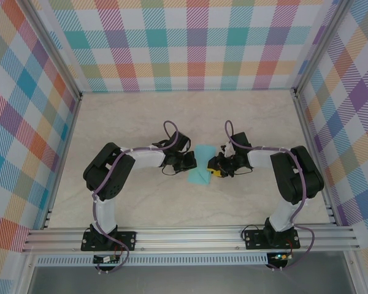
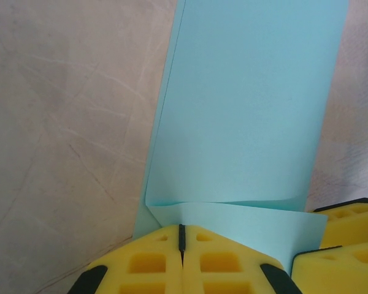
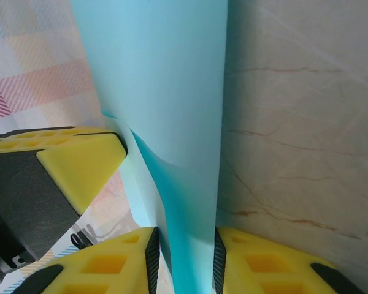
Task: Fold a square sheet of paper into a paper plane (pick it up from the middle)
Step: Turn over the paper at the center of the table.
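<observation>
your left gripper (image 1: 189,162) (image 2: 181,242) has its yellow jaws pressed together on the left edge of the square sheet of paper (image 1: 201,166) (image 2: 251,110), pinching it beside a small folded flap. your right gripper (image 1: 216,166) (image 3: 184,245) takes the same sheet (image 3: 165,79) from the right, jaws narrowed but not yet closed on the paper. you'll see the sheet held between the two grippers, over the middle of the tabletop (image 1: 141,116).

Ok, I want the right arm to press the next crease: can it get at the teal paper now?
Likely yes: the square sheet of paper stands between the right fingers, with nothing in the way. The left fingers pinch it close alongside, so room is tight.
</observation>
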You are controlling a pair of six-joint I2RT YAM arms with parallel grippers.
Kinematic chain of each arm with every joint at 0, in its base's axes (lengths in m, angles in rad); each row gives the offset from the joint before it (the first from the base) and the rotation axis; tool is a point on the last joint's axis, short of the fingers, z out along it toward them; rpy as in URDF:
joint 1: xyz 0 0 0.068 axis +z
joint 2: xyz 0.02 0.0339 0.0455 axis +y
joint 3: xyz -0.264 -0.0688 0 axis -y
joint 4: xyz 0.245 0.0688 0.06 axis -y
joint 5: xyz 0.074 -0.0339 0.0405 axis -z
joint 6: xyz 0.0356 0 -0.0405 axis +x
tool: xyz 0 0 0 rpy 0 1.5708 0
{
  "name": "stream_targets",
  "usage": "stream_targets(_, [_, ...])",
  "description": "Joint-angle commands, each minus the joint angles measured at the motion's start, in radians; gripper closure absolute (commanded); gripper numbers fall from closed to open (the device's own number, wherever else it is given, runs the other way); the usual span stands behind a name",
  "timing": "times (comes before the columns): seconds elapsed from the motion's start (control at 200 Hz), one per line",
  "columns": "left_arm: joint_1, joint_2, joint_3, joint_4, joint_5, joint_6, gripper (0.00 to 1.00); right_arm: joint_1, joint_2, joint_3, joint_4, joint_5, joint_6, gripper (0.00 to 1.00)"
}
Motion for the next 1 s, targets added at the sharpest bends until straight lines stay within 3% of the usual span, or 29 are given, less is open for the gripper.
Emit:
stream_targets(0.0, [0.006, 0.024, -0.01, -0.046, -0.011, 0.003, 0.95, 0.006, 0.008, 0.003, 0.027, -0.031, 0.003, 0.7])
stream_targets(0.315, [0.006, -0.049, -0.003, 0.029, 0.056, -0.04, 0.88, 0.006, 0.003, 0.004, 0.031, -0.048, -0.024, 0.82])
stream_targets(0.445, [0.006, -0.144, -0.029, 0.008, 0.0, -0.04, 0.8, 0.006, -0.029, 0.017, -0.004, -0.046, -0.053, 0.87])
stream_targets(0.625, [0.006, -0.282, -0.081, -0.033, -0.088, -0.035, 0.78, 0.007, -0.112, 0.059, -0.14, 0.004, -0.128, 0.92])
stream_targets(0.835, [0.007, -0.445, -0.167, -0.068, -0.229, -0.05, 0.75, 0.01, -0.242, 0.157, -0.458, 0.229, -0.234, 0.93])
stream_targets(0.995, [0.012, -0.561, -0.246, -0.064, -0.323, -0.075, 0.71, 0.072, -0.322, 0.298, -0.796, 0.596, -0.288, 0.93])
